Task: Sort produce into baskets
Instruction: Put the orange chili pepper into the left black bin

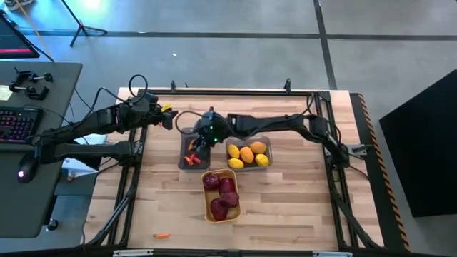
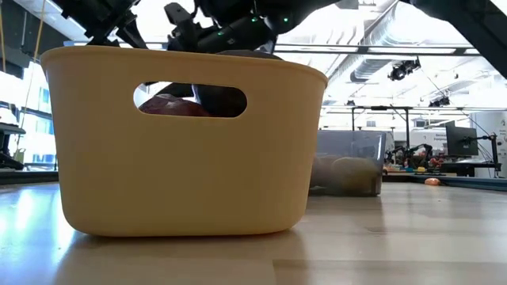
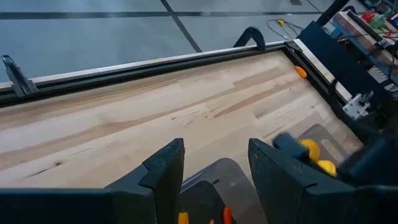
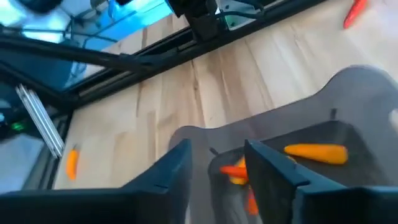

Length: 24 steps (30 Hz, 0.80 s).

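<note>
A dark grey bin point(image 1: 190, 151) holds thin orange-red carrot pieces point(image 4: 316, 153). A second grey bin point(image 1: 248, 154) holds yellow and orange oval pieces point(image 1: 247, 155). A yellow-orange bin point(image 1: 221, 195) nearer the front holds dark red round pieces point(image 1: 221, 193); it fills the low view point(image 2: 182, 142). My right gripper point(image 4: 217, 163) hovers open over the carrot bin, and the carrots show in the gap between its fingers. My left gripper point(image 3: 214, 168) is open and empty, just to the far left of the carrot bin point(image 3: 211, 186).
A loose carrot piece point(image 1: 162, 235) lies on the wooden table near its front edge. Another small orange piece point(image 4: 71, 163) lies by the table's rail. Black rails frame the table point(image 1: 235, 91). A desk with a keyboard point(image 1: 18, 121) stands to the left.
</note>
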{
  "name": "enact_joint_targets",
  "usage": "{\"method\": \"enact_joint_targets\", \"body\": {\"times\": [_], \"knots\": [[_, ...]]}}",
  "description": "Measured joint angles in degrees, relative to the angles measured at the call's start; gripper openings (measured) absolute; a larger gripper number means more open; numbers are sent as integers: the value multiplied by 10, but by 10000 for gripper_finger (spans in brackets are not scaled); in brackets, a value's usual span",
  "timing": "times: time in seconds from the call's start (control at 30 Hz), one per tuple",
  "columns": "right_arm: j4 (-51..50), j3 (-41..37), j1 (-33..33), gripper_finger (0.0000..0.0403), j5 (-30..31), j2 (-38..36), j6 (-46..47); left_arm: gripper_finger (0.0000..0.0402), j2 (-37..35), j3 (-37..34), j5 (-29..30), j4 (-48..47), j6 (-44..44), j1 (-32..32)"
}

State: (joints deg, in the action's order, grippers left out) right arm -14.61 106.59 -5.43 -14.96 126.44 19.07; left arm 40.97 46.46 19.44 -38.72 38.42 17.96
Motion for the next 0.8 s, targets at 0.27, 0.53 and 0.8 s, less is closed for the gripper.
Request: {"method": "enact_joint_targets", "body": {"times": [0.27, 0.53, 0.8], "knots": [[-211, 22, -46, 192, -20, -44, -150, 168, 4, 0, 4, 24, 9, 1], [-227, -160, -101, 193, -21, -188, -176, 166, 94, 26, -62, -96, 82, 54], [-135, -301, -118, 193, -23, -296, -115, 166, 242, 1, -21, -180, 120, 171]]}}
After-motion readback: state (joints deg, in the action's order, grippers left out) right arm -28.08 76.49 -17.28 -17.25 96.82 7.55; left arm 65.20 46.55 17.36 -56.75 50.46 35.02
